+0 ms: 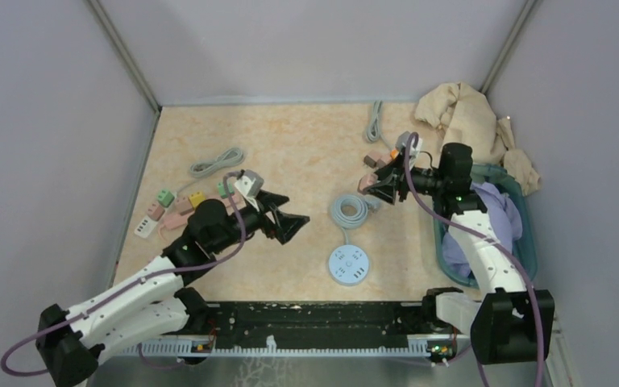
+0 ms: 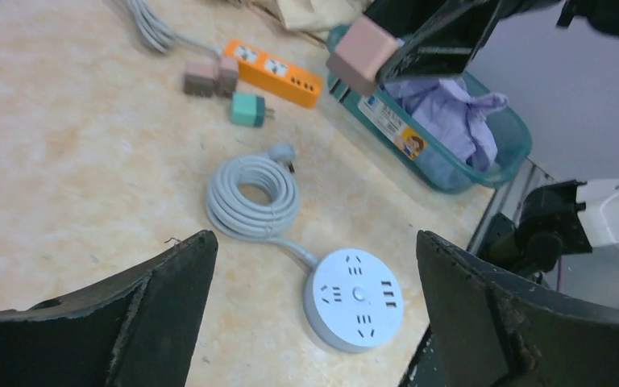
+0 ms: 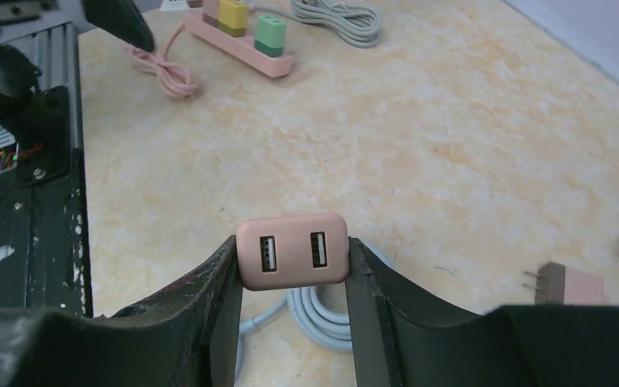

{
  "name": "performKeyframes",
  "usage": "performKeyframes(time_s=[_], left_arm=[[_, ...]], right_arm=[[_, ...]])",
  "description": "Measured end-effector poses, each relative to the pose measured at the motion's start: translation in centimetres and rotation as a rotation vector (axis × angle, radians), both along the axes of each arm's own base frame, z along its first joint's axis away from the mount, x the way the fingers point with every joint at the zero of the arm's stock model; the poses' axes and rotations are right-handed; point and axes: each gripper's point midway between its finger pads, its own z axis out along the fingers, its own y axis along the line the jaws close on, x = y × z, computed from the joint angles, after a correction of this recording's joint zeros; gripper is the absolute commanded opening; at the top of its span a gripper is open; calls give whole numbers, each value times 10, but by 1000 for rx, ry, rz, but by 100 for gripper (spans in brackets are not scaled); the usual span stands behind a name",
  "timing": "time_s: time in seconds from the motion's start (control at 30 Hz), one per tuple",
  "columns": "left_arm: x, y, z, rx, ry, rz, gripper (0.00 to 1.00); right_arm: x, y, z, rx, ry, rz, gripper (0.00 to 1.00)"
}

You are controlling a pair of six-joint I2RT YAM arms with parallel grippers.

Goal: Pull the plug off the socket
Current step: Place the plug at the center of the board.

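A pink two-port USB plug (image 3: 292, 251) is clamped between my right gripper's (image 3: 292, 256) fingers and held in the air above the table; in the top view this plug (image 1: 366, 184) hangs over the coiled grey cable (image 1: 351, 210). The round white socket (image 1: 348, 265) lies flat on the table at the end of that cable, and nothing is plugged into it (image 2: 355, 298). My left gripper (image 2: 314, 242) hovers above the table just left of the round socket, jaws wide apart and nothing between them.
A teal basket (image 1: 529, 242) of clothes stands at the right, with a beige cloth (image 1: 467, 113) behind it. An orange power strip (image 2: 278, 71) and loose plugs lie at the back. A pink strip (image 3: 242, 44) with plugs and a grey cable (image 1: 218, 161) lie at the left.
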Motion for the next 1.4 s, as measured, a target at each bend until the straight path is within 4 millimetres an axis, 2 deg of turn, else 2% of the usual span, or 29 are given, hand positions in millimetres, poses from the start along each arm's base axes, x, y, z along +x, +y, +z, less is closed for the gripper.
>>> performKeyframes(time_s=[0.1, 0.2, 0.27, 0.33, 0.43, 0.53, 0.67, 0.73, 0.87, 1.07, 1.27, 1.4], left_arm=[[6, 16, 44, 12, -95, 61, 100], [10, 24, 75, 39, -167, 93, 100], [13, 30, 91, 75, -218, 115, 100], [20, 36, 95, 132, -260, 141, 100], [30, 45, 77, 248, -288, 184, 100], [40, 52, 43, 365, -283, 213, 100], [44, 66, -12, 521, -246, 222, 100], [44, 72, -25, 562, -236, 228, 100], [44, 79, -31, 591, -247, 239, 100], [48, 85, -29, 601, -264, 264, 100], [52, 90, -29, 608, -261, 282, 100], [53, 90, -31, 615, -259, 283, 100]], right_arm=[[14, -6, -5, 10, 46, -102, 3], [26, -12, -4, 18, 68, -188, 3], [34, -16, -2, 25, 70, -240, 4], [42, -20, -1, 29, 76, -295, 4], [58, -28, -6, 17, 115, -377, 4], [78, -37, -8, -15, 164, -448, 4], [107, -47, 6, -44, 161, -529, 4], [116, -51, 8, -48, 151, -558, 4], [126, -60, -11, -76, 179, -621, 5], [126, -80, -69, -151, 274, -740, 8], [136, -90, -85, -148, 299, -824, 11], [147, -95, -96, -121, 335, -886, 17]])
